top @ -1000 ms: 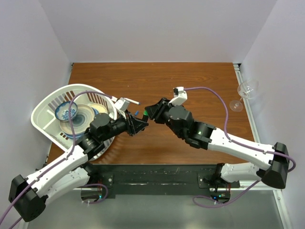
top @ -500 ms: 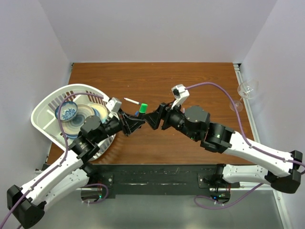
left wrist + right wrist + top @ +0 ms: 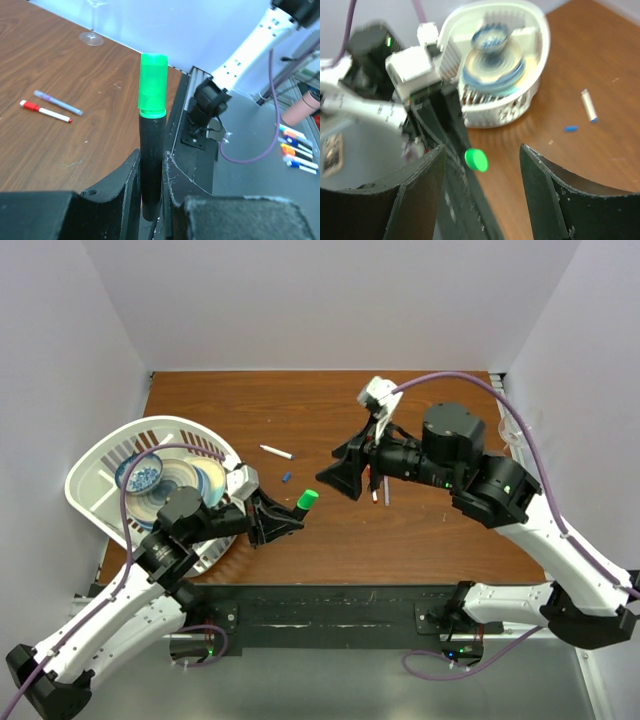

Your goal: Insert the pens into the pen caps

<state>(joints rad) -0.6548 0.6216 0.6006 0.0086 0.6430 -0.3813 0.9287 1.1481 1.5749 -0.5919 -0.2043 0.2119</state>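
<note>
One white pen (image 3: 276, 452) lies flat right of the basket (image 3: 105, 443), axis mostly left-right; left gripper (image 3: 282, 522) nearer but clamped on the marker (image 3: 151, 145), right gripper (image 3: 338, 470) has jaws apart.

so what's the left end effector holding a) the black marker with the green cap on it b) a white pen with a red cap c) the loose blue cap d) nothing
a, the left wrist view shows the left end effector shut on the black marker, with the green cap on its upper end; the red-capped pen and the blue cap lie apart from it on the table
</note>
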